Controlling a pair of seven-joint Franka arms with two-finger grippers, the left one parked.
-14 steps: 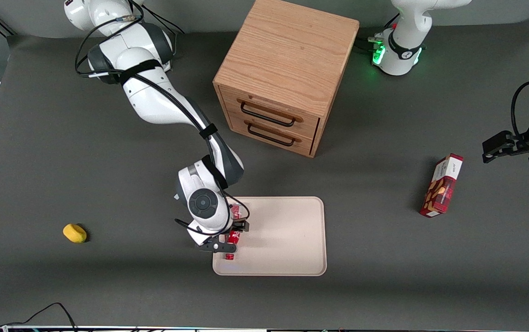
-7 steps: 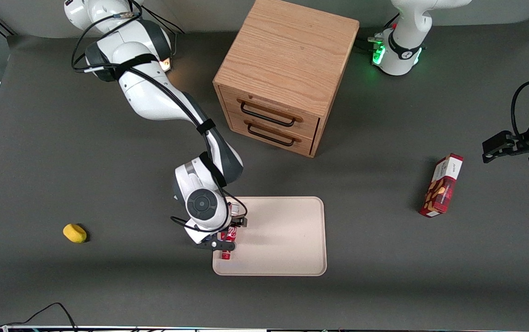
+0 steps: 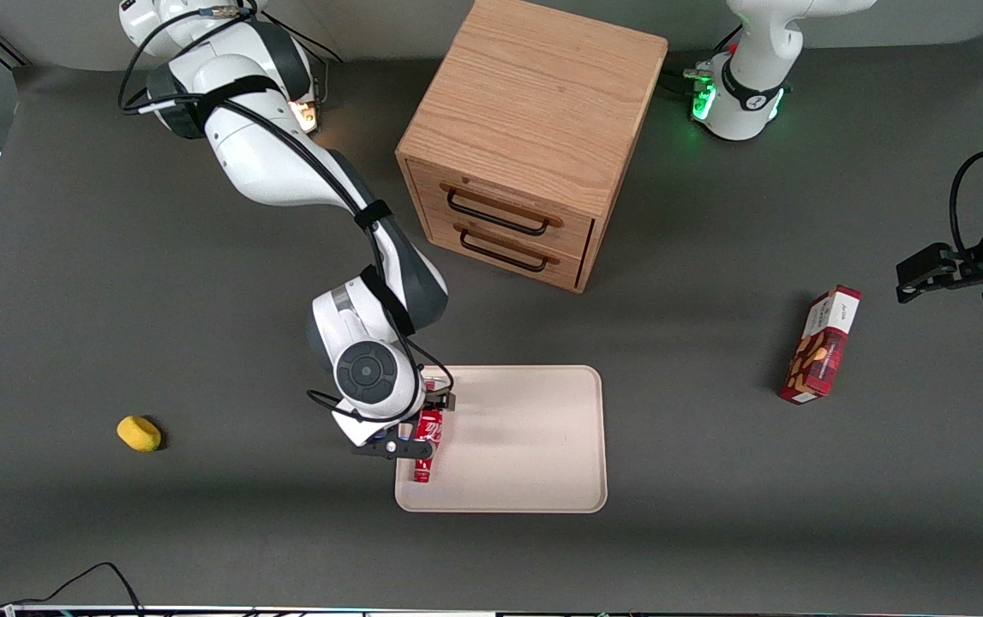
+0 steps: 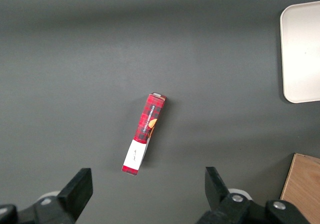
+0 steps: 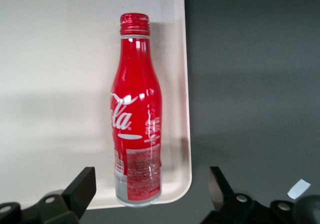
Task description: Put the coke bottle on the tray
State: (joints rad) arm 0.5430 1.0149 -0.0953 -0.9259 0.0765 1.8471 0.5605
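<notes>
The coke bottle (image 5: 136,111) lies flat on its side in the tray (image 5: 60,83), its long axis running along the tray's short rim at the working arm's end, just inside that rim. In the front view the bottle (image 3: 427,443) has its red cap toward the camera and its silver base farther from it, partly under the wrist. Its body is glossy red metal with a slim contoured waist, white script lettering along its length, a ribbed red cap on a narrow neck and a silver band at the base. The gripper (image 5: 150,194) hangs above the base end of the bottle with its two black fingers (image 5: 80,189) spread wide, one to each side and clear of the bottle, holding nothing. The tray (image 3: 534,446) is a smooth matte cream rectangle with rounded corners and a low raised rim, resting on the dark grey table (image 3: 714,514). A wooden drawer cabinet (image 3: 525,137) stands farther from the camera than the tray. A red snack box (image 3: 821,344) lies toward the parked arm's end, and a small yellow object (image 3: 139,433) toward the working arm's.
</notes>
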